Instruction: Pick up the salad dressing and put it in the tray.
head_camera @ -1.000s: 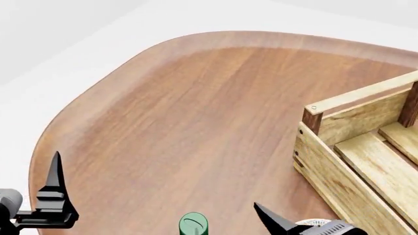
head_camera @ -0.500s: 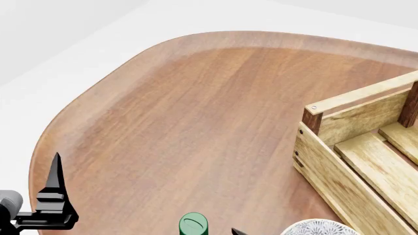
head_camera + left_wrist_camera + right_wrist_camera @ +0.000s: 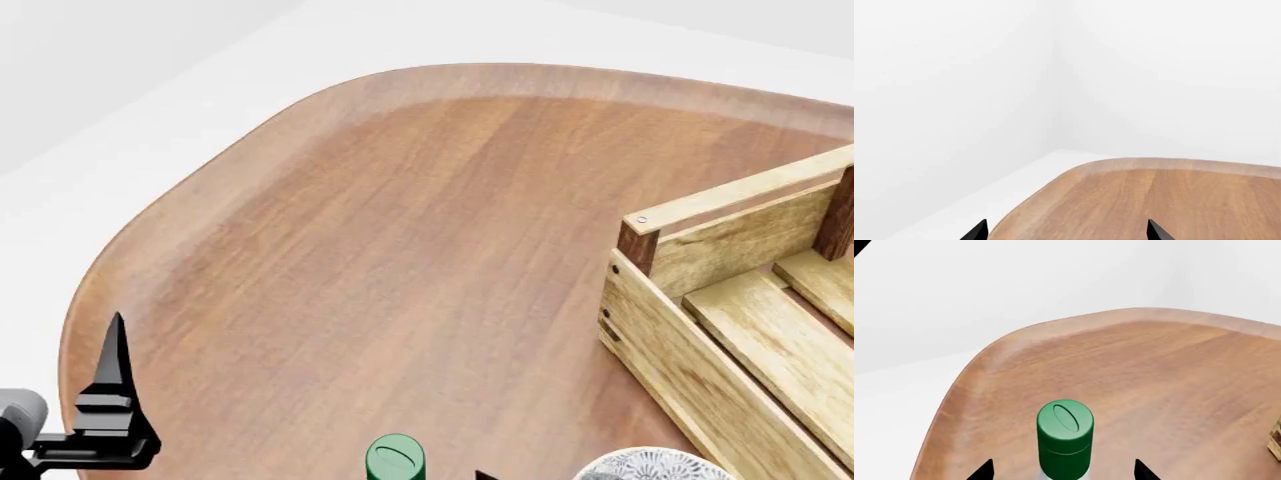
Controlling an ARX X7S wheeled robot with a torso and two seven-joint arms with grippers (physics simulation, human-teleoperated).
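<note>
The table (image 3: 400, 250) is a broad brown wooden top with rounded corners, filling most of the head view. On its right side sits the tray (image 3: 727, 300), a light slatted crate with dark corner posts, cut off by the picture's edge. Near the front edge, just left of the tray's near corner, a patterned white-grey bowl (image 3: 654, 466) peeks in. The bottle (image 3: 1065, 440) stands upright on the table, left of the bowl and well apart from the tray; its dark-green cap (image 3: 395, 459) shows in the head view. The right gripper (image 3: 1064, 471) has its two black fingertips (image 3: 981, 471) spread apart on either side of the bottle, not touching it. The left gripper (image 3: 1067, 231) hovers at the table's left edge, its fingertips (image 3: 1157, 231) also apart, holding nothing
</note>
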